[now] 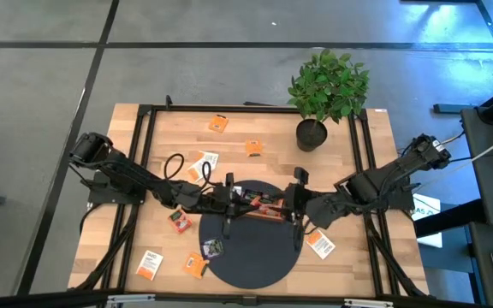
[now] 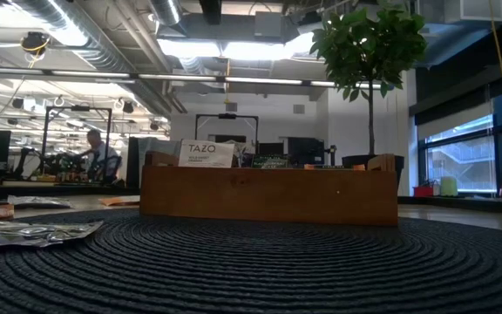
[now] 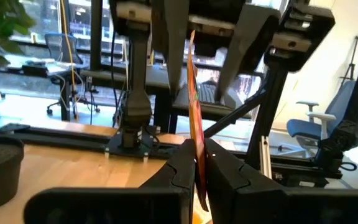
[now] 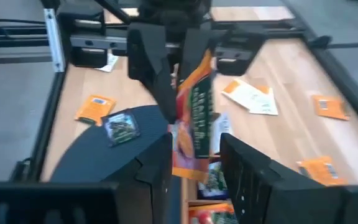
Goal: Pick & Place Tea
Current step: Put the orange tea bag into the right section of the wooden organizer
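Note:
My left gripper (image 3: 197, 158) is shut on an orange tea sachet (image 3: 193, 106) above the wooden tray (image 1: 262, 210) at the middle of the table. My right gripper (image 4: 194, 165) faces it from the right. It is open, with one finger on either side of the same sachet (image 4: 194, 118) and a gap showing. Other sachets lie flat on the table: orange ones (image 1: 219, 123) (image 1: 252, 147) at the back, a white one (image 1: 204, 162), and a red one (image 1: 181, 221). In the low view, a white TAZO sachet (image 2: 206, 153) stands in the tray (image 2: 268, 196). My left gripper pinches the orange sachet by one edge (image 3: 197, 171) between its two fingers. The fingers come level from the table's left. The sachet stands on edge, rising above the fingers, lifted clear over the tray.
A potted plant (image 1: 323, 85) stands at the back right. A round black mat (image 1: 251, 257) lies under the tray, with a dark sachet (image 1: 213, 248) on it. More sachets lie at the front left (image 1: 150, 265) (image 1: 195, 267) and front right (image 1: 319, 244). Black rails (image 1: 139, 171) run along both table sides.

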`<action>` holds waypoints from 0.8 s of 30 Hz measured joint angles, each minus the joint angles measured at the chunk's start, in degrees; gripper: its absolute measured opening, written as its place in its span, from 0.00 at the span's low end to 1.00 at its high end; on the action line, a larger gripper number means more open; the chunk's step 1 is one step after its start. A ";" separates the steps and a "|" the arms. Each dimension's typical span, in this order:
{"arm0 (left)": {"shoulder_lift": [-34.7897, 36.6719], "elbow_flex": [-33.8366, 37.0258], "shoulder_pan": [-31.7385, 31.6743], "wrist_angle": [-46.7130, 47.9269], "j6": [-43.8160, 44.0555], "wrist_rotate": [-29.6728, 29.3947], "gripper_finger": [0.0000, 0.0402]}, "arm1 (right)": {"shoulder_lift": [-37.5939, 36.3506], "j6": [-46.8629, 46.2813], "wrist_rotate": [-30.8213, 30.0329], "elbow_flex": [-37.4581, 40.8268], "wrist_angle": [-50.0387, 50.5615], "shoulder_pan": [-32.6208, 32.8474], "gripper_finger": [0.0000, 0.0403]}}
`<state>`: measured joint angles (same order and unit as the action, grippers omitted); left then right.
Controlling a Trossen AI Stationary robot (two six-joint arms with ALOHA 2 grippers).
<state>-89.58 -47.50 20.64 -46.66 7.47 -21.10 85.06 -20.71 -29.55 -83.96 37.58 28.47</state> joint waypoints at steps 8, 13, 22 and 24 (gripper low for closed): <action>0.00 -0.02 0.02 0.11 -0.70 0.28 0.05 | 0.30 0.24 1.15 0.00 -1.94 -0.08 0.09; 0.00 -0.02 0.00 0.15 -0.77 0.26 0.07 | 0.30 -0.19 1.10 0.00 -1.94 -0.06 0.03; 0.00 -0.02 0.00 0.16 -0.25 0.40 0.13 | 0.30 -1.88 1.15 0.00 -1.75 -0.06 0.02; 0.00 -0.02 0.00 0.17 -0.48 1.00 0.16 | 0.30 -3.21 0.96 0.00 -1.06 -0.06 0.02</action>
<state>-89.58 -47.53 20.64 -46.48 6.99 -20.10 85.36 -23.92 -28.59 -83.96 36.52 28.40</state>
